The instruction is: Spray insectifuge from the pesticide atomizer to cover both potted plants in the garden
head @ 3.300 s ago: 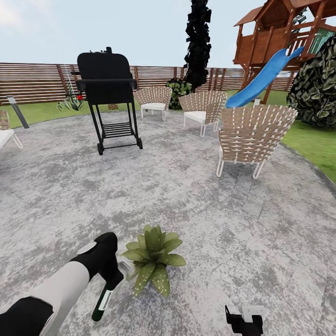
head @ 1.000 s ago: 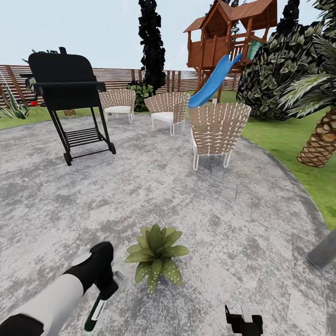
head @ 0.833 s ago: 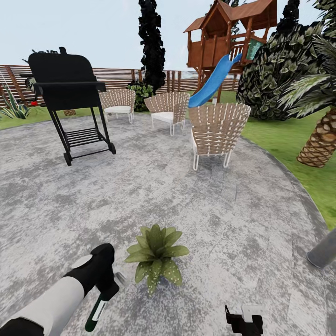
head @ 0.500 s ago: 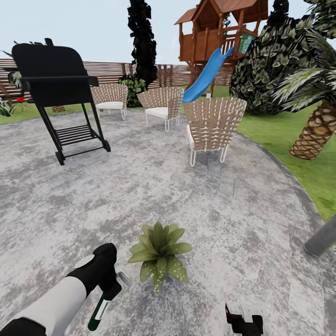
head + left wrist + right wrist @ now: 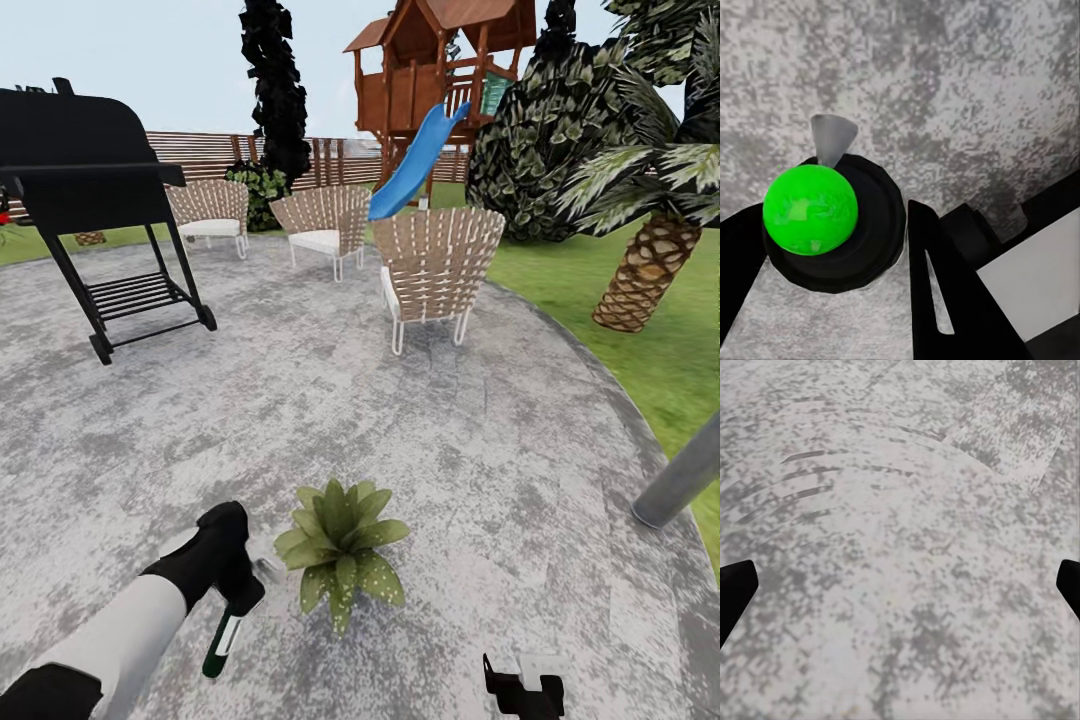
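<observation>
You're in a home's back garden: a round grey paved patio [image 5: 420, 420] with woven chairs [image 5: 432, 270] and a black grill [image 5: 90, 190], lawn [image 5: 610, 300] around it, a slat fence [image 5: 330, 158], a palm [image 5: 650, 250], and a wooden playhouse [image 5: 440, 70] with a blue slide [image 5: 408, 165].

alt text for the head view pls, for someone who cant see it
The robot's left end effector holds a dark green pesticide atomizer just beside a small potted plant on a grey paved patio. Behind stand a black grill, three woven chairs, a wooden playhouse with a blue slide, and a palm.
</observation>
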Robot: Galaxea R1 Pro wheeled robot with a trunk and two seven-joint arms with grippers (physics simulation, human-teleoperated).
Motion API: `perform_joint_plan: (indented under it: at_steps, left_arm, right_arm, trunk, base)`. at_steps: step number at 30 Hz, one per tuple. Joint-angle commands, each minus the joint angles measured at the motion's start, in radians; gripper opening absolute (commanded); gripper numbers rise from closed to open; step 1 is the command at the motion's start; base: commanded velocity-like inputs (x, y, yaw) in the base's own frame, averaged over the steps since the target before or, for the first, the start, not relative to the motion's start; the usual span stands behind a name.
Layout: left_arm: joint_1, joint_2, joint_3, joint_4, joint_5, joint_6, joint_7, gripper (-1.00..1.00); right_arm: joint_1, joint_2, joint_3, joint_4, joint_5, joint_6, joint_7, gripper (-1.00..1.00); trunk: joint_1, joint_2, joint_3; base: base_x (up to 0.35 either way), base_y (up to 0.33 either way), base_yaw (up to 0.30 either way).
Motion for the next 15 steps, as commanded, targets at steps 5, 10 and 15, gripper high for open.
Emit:
perform_joint_plan:
  at_steps: [5,10,15]
  left_arm:
    - [-0.049,-0.001,-0.010,-0.021,-0.015,0.007,-0.020,-1.00]
    - [-0.070,-0.011,-0.013,-0.022,-0.020,0.007,-0.045,-1.00]
    - [-0.112,-0.028,-0.075,-0.019,-0.019,0.009,-0.087,-1.00]
  right_arm:
    - [-0.001,0.000,0.009,0.001,-0.006,-0.003,-0.005,1.00]
    - [-0.001,0.000,0.010,0.001,-0.005,-0.003,-0.003,1.00]
    - [-0.001,0.000,0.009,0.001,-0.005,-0.003,-0.002,1.00]
  trunk:
    - [0.000,0.000,-0.001]
    - [0.000,0.000,-0.001]
    - [0.000,0.000,-0.001]
  base:
    - [0.000,0.000,0.000]
    - [0.000,0.000,0.000]
    - [0.000,0.000,0.000]
